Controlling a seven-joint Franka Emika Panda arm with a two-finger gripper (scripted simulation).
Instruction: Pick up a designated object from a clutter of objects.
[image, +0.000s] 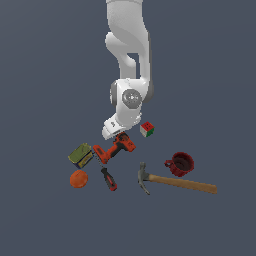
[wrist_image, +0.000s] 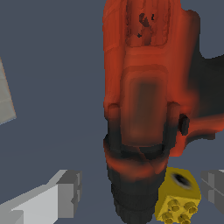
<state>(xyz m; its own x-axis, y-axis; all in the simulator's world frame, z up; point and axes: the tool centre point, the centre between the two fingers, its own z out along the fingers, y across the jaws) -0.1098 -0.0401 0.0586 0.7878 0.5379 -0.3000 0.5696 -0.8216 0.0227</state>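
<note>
The orange-red drill (image: 116, 147) with black patches lies on its side on the grey floor, in the middle of the clutter. It fills the wrist view (wrist_image: 144, 96), black chuck end nearest the camera. My gripper (image: 116, 134) is low over the drill's far end, in the exterior view. In the wrist view the gripper (wrist_image: 140, 192) is open. One grey finger (wrist_image: 65, 194) stands on each side of the chuck, neither touching it. A small yellow toy brick lies against the chuck, between it and the other finger (wrist_image: 214, 186).
A green tin (image: 81, 155) and an orange ball (image: 78, 178) lie on the exterior view's left of the drill. A red-and-black screwdriver (image: 108, 179) lies in front. A wooden-handled hammer (image: 175, 182), a red mug (image: 180, 164) and a colourful cube (image: 147, 129) lie to the right.
</note>
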